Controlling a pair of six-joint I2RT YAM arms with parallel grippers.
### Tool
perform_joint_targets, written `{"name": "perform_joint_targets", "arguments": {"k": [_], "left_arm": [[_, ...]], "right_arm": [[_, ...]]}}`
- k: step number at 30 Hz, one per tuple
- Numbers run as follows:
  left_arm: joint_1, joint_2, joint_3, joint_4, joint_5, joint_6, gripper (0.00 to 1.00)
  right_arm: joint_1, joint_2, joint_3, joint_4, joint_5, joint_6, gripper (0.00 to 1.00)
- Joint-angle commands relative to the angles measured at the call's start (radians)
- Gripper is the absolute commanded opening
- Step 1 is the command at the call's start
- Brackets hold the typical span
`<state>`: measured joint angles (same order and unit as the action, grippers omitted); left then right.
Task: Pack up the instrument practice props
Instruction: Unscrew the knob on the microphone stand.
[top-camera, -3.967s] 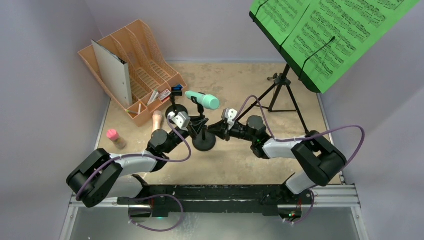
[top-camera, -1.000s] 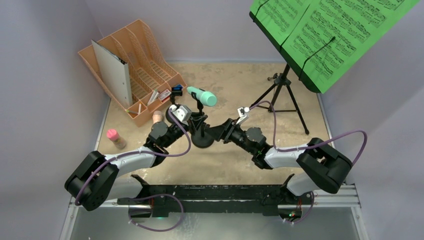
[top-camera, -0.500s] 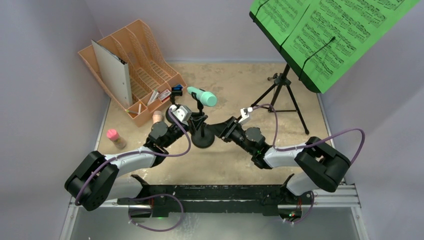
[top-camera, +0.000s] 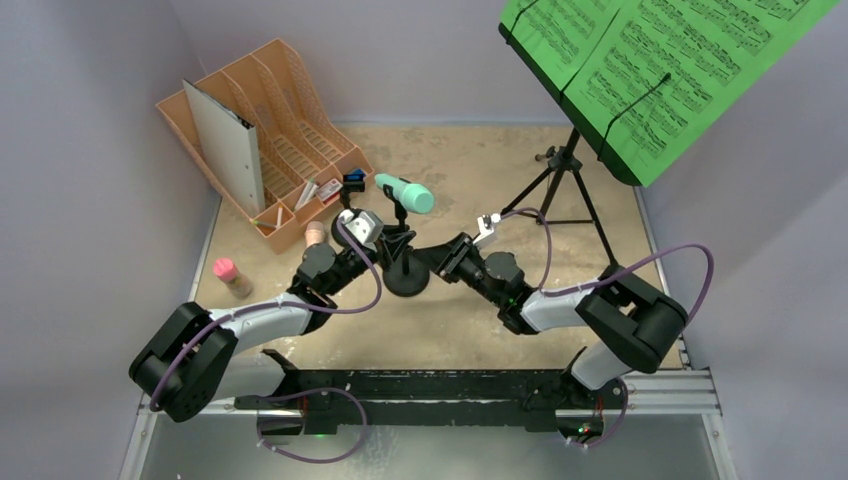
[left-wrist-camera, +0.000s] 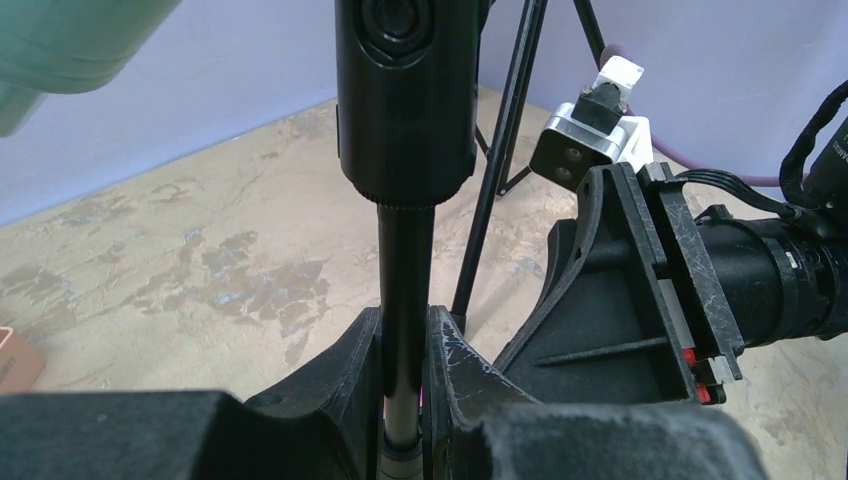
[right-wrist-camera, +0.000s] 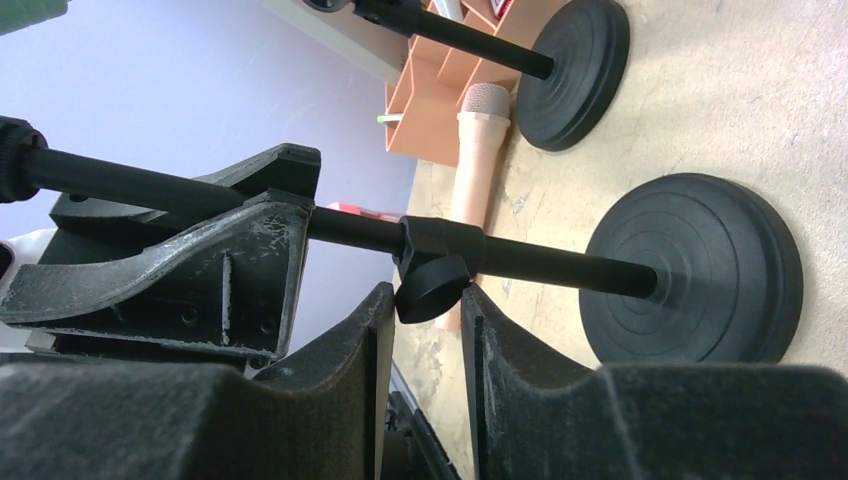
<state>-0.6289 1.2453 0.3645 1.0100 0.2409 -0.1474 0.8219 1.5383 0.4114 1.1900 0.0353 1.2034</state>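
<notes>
The desk (top-camera: 480, 160) looks like rough, sandy stone with dark blotches, and it is not shiny. The clip pole (right-wrist-camera: 560, 262) looks like smooth black metal with a soft shine. Its round base (right-wrist-camera: 700, 270) is dull black with fine rings. The pink toy microphone (right-wrist-camera: 478, 150) is matt plastic with a grainy head. The teal toy microphone (top-camera: 405, 193) is smooth plastic. The sheet-music pages (top-camera: 650, 60) are bright green paper. The file rack (top-camera: 290, 110) is orange plastic.

The left gripper (left-wrist-camera: 403, 345) at 6 o'clock is squeezing a black pole (left-wrist-camera: 404, 260) that is going up to a fat black holder (left-wrist-camera: 405, 100) at 12 o'clock. The right gripper (left-wrist-camera: 545, 330) is sitting at 3 o'clock, and a teal microphone (left-wrist-camera: 70, 45) is peeking in at 10 o'clock.
</notes>
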Motion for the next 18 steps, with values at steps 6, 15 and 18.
{"name": "perform_joint_targets", "arguments": {"k": [6,15,18], "left_arm": [[-0.004,-0.018,0.007,-0.004,0.052,-0.031,0.0],[-0.004,-0.017,0.008,-0.005,0.049,-0.031,0.0],[-0.004,-0.017,0.008,-0.005,0.049,-0.029,0.0]], "right_arm": [[-0.013,0.007,0.034,0.086,0.0,-0.042,0.12],[-0.015,0.006,0.028,0.19,-0.06,-0.266,0.0],[-0.013,-0.013,0.029,0.165,-0.06,-0.364,0.0]]}}
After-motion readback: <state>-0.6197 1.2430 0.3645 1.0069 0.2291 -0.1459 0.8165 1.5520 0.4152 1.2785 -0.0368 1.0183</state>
